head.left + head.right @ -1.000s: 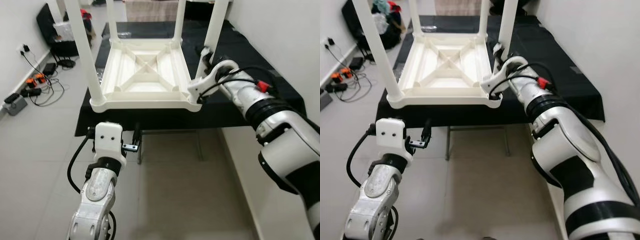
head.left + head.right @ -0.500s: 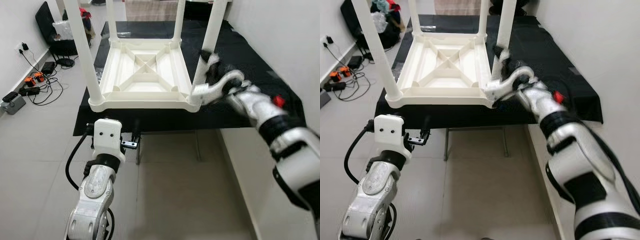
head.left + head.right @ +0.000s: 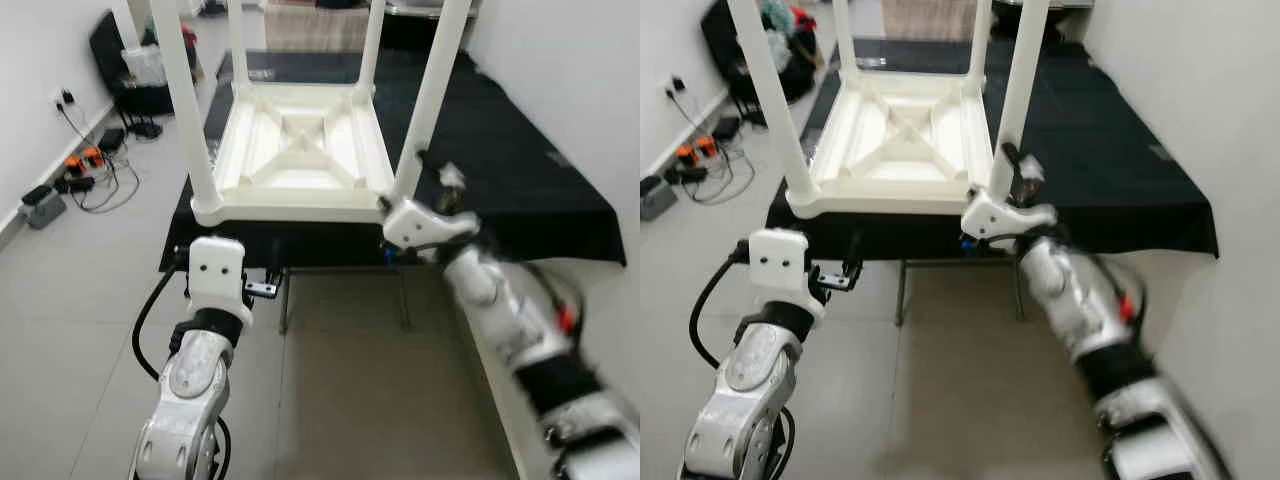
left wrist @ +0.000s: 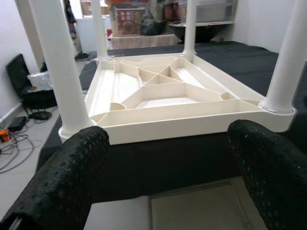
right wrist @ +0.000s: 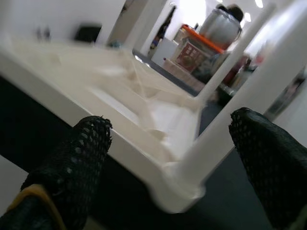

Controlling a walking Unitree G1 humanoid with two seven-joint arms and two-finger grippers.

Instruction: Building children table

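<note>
1. Jaws on both arms are seen spread wide in the wrist views, with nothing held between them. The left gripper [image 4: 168, 187] is aimed at the near edge of the table [image 3: 295, 165] from in front; the right gripper [image 5: 177, 172] is aimed at the near right corner, where a leg [image 3: 425, 110] rises.

2. Table position is read from the eye views: it lies upside down on a black-covered bench [image 3: 520, 180], four legs pointing up, its near rim at or just past the bench's front edge.

3. Contact is not seen at either gripper. The right arm is blurred, so how near it is to the leg cannot be told exactly; it appears just beside the leg's base.

4. Risks are judged as follows:
   - The table could be nudged forward off the bench if the right gripper is driven against the corner, since the near rim already sits at the edge.
   - The near right leg could be tilted or loosened if struck from the side, should it be only pressed in; its seating cannot be judged.
   - The rim could be missed or clipped by the left gripper, which sits higher than the bench top.
   - The cables [image 3: 85, 175] on the floor at the left could be caught if a step is taken that way.
</note>
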